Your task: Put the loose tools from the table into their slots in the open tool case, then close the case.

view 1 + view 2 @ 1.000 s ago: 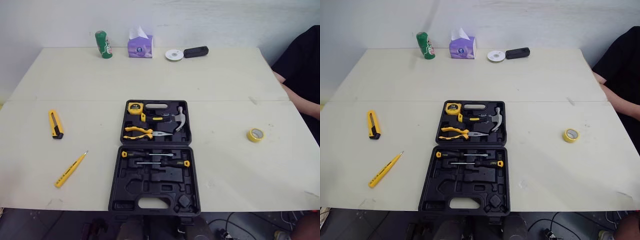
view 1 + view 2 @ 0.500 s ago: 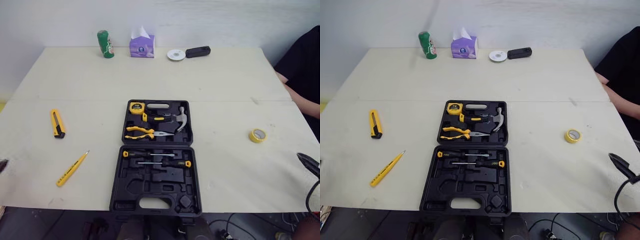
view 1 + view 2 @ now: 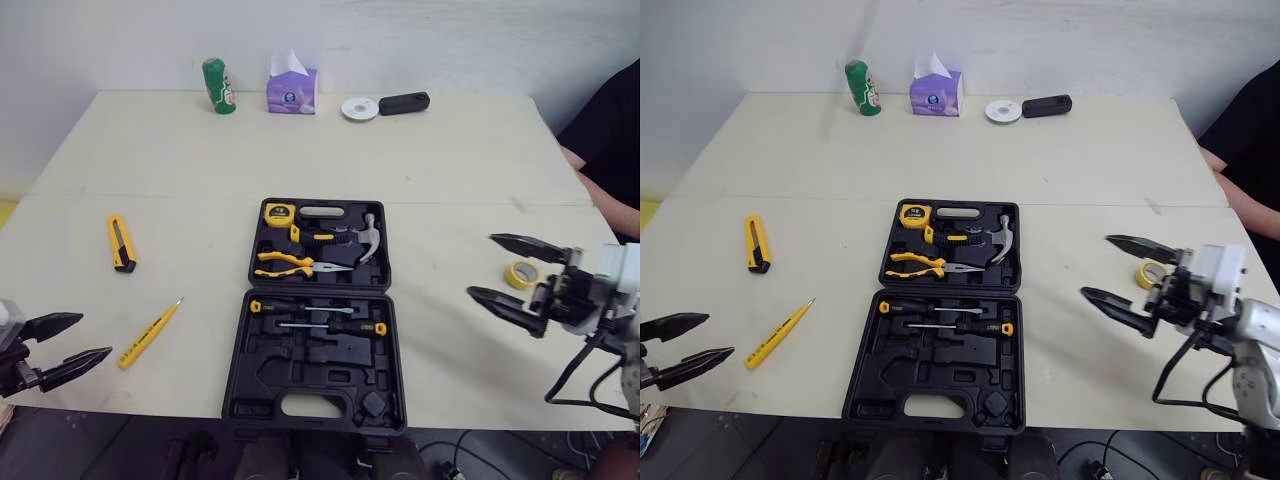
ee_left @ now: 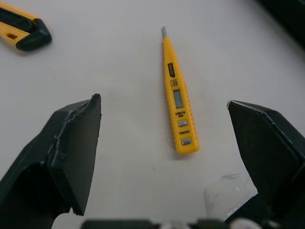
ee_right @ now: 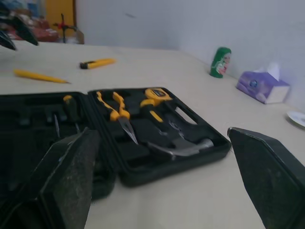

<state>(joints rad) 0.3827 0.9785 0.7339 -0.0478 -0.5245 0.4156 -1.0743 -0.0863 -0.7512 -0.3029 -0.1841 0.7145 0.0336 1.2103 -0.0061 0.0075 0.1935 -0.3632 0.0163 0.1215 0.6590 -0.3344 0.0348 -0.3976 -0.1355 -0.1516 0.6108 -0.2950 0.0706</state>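
The left gripper point(image 3: 95, 337), spread wide, has the yellow tester pen point(image 4: 177, 102) lying on the bench point(image 3: 300, 150) just ahead of it: likely light, stiff, slick plastic, best pinched mid-barrel. The right gripper point(image 3: 481, 265) gapes too.

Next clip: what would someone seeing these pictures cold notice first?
The open black plastic tool case at the table's centre stands out first, with yellow-handled pliers seated in its far half. Then come the two open grippers: the left gripper near the yellow pen-shaped tester, and the right gripper beside the yellow tape roll. A yellow and black utility knife lies farther back on the left.
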